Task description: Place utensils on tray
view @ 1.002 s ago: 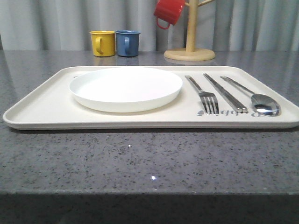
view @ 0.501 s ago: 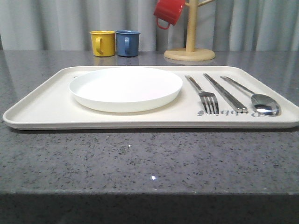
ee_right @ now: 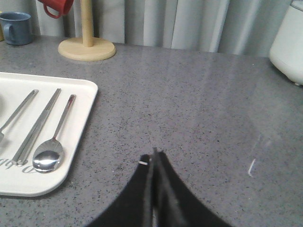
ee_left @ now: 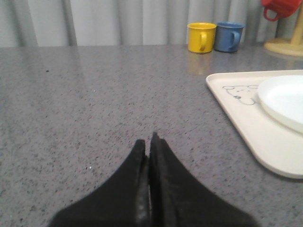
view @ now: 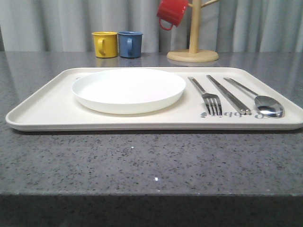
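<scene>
The cream tray (view: 42,111) lies across the grey table. On it rest a round white plate (view: 128,90), a silver fork (view: 206,95), a flat knife (view: 228,94) and a spoon (view: 265,104), side by side over the grey script. The tray's left corner (ee_left: 246,135) with its animal drawing and the plate's edge (ee_left: 284,101) appear in the left wrist view. My left gripper (ee_left: 149,142) is shut and empty over bare table, left of the tray. My right gripper (ee_right: 154,156) is shut and empty, right of the tray (ee_right: 28,187), near the spoon (ee_right: 49,153) and knife (ee_right: 38,125).
A yellow mug (view: 105,44) and a blue mug (view: 129,44) stand behind the tray. A wooden mug tree (view: 193,52) holds a red mug (view: 171,12). A white appliance (ee_right: 289,42) stands at the far right. Grey curtains close the back.
The front view has shifted by a few pixels. The tray and utensils lie as they did.
</scene>
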### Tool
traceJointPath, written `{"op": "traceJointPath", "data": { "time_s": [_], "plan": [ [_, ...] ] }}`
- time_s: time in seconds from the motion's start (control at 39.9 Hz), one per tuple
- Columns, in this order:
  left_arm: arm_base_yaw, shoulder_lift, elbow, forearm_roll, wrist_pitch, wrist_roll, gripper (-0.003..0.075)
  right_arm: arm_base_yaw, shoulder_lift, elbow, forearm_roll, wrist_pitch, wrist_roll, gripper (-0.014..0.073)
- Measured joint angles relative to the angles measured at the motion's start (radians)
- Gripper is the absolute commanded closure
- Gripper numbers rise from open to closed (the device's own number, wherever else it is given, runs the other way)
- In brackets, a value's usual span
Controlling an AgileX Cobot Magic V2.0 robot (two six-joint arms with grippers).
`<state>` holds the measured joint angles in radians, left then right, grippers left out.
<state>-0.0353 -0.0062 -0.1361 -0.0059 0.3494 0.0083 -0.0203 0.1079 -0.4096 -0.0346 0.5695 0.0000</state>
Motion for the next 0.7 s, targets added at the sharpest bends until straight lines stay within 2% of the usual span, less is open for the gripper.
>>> {"op": "traceJointPath", "data": {
  "time_s": [0.13,0.25,0.7],
  "plan": [
    [0.031,0.000,0.125,0.000,-0.119,0.000,0.0738,0.000,0.000,0.000,0.000,0.000,0.000,0.0656],
    [0.036,0.000,0.140,-0.005,-0.165,0.000,0.0738,0.000,0.000,0.000,0.000,0.000,0.000,0.0656],
    [0.036,0.000,0.140,-0.009,-0.174,0.000,0.0738,0.000,0.000,0.000,0.000,0.000,0.000,0.0656]
  ]
}}
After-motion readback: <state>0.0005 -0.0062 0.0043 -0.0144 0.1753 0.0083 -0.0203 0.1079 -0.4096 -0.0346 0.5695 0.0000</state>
